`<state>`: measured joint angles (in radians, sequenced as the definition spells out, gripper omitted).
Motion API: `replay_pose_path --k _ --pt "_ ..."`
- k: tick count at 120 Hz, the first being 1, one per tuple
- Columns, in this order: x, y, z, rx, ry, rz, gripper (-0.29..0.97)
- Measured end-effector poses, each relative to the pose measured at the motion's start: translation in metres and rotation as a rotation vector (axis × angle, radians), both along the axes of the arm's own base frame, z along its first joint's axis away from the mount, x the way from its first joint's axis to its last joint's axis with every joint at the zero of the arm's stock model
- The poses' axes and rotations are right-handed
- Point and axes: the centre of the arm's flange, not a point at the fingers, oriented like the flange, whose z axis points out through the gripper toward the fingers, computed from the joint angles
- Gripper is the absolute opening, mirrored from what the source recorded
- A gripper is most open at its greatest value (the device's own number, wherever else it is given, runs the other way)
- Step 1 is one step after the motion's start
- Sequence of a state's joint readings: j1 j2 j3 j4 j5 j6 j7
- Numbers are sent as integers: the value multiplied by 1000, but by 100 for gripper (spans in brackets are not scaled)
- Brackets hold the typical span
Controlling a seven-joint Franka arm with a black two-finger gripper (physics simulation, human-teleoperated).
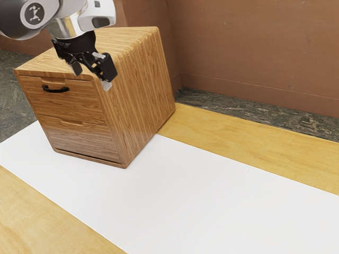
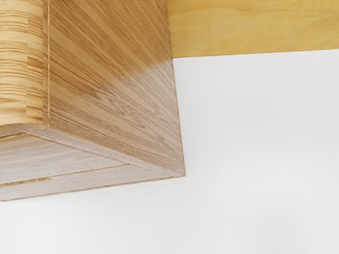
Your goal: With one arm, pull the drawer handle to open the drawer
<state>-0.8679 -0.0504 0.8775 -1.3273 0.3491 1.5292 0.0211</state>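
drawer (image 1: 69,100) is the top one of two in a wooden cabinet (image 1: 140,79). its front looks pushed in, level with the lower drawer (image 1: 79,137) under it. a small black handle (image 1: 55,89) sits near the top of the drawer front, toward the exterior view's left.

the black gripper (image 1: 94,74) hangs by the cabinet's top front edge, near the corner on the exterior view's right. the handle is lower than the fingers and off to the exterior view's left of them. it is near them but not touching. the two fingers are apart and hold nothing. they point down and a bit toward the exterior view's right.

in the wrist view the same cabinet (image 2: 116,95) shows its top, its side wall and its front corner just under the hand.

the cabinet stands on the far end of a white mat (image 1: 185,201), and its front faces the near edge at the exterior view's left. the mat lies flat in front of the drawers and runs on to the exterior view's right, with nothing else on it. the wooden table (image 1: 254,143) shows on both sides of the mat. behind the table are a dark speckled floor (image 1: 254,111) and a brown wall (image 1: 254,42).

in the wrist view the mat (image 2: 254,159) spreads out beside the cabinet's corner, and a strip of the table (image 2: 249,26) lies past it.
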Motion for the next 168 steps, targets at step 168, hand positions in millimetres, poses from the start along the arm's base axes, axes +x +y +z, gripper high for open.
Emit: replay_pose_path --k 168 --pt "-113 275 -74 -203 -7 -452 68"
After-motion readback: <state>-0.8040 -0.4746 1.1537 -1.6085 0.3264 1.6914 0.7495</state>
